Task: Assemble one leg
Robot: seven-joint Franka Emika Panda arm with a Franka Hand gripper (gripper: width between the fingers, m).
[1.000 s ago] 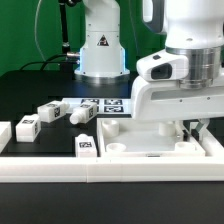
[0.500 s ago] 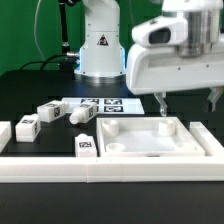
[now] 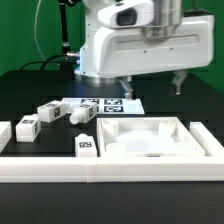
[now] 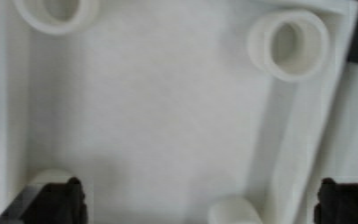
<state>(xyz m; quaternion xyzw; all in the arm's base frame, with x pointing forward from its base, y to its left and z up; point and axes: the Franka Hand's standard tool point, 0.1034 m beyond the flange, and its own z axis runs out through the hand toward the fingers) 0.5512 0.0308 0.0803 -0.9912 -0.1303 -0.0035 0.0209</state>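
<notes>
- Gripper [image 3: 152, 86] has risen off the tabletop [image 3: 150, 145] and drifted toward the exterior view's left; jaws apart, empty.
- Nearest leg [image 3: 87, 146] sits just beside the tabletop, untouched.
- Next: centre over the leg and grip its flat sides squarely.

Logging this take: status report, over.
Pincer open, empty, above tabletop. Legs loose beside it, none held. Nothing in the way.

Smooth white plastic leg [image 3: 80, 115] and tabletop [image 3: 205, 140], matt black table [image 3: 30, 90].
</notes>
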